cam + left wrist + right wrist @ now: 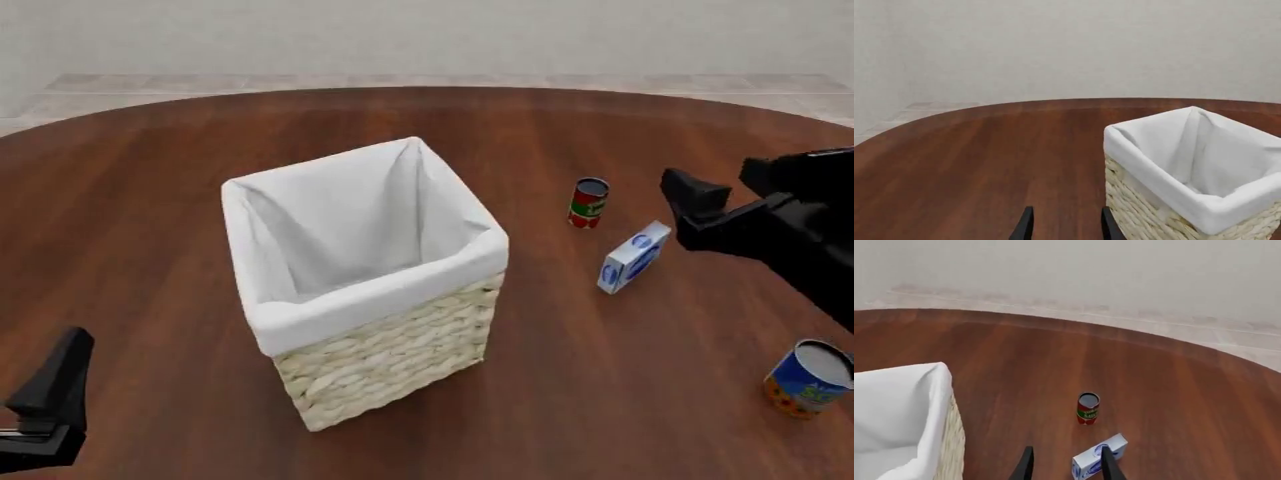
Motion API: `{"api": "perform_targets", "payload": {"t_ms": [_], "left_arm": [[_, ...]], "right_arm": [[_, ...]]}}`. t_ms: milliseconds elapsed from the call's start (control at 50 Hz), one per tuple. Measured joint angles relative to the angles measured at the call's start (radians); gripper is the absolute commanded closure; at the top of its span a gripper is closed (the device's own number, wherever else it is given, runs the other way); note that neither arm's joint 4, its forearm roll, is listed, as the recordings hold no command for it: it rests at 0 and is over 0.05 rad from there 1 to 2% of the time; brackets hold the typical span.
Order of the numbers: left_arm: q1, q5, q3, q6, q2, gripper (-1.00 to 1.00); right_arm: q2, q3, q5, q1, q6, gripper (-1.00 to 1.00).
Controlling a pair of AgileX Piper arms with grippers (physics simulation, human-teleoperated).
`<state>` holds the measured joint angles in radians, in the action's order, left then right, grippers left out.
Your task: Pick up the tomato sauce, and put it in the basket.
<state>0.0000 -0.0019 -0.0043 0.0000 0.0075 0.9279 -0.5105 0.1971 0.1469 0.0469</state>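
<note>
The tomato sauce [587, 203], a small red can with a green band and dark top, stands upright on the table right of the basket [387, 350]. It also shows in the right wrist view [1088, 408], ahead of the fingers. My right gripper [710, 180] is open and empty, above the table to the right of the can and apart from it. In its own view the right gripper [1067, 467] has parted jaws. My left gripper [60, 375] is low at the near left, open and empty [1066, 227], beside the basket [1134, 210].
A blue-and-white box [633, 257] lies just near-right of the tomato sauce, and it shows close to the right fingers [1099, 456]. A blue-and-orange can [807, 378] stands at the near right. The basket's rim [927, 375] is to the can's left.
</note>
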Motion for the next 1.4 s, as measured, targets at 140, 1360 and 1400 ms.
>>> {"api": "perform_targets", "payload": {"t_ms": [140, 1360, 1400], "left_arm": [[0.0, 0.0, 0.0, 0.0, 0.0, -1.0], [0.0, 0.0, 0.0, 0.0, 0.0, -1.0], [0.0, 0.0, 0.0, 0.0, 0.0, -1.0]], "right_arm": [[0.125, -0.092, -0.008, 0.004, -0.003, -1.0], [0.677, -0.481, -0.06, -0.047, 0.119, -1.0], [0.693, -0.493, -0.059, -0.049, 0.122, -1.0]]}}
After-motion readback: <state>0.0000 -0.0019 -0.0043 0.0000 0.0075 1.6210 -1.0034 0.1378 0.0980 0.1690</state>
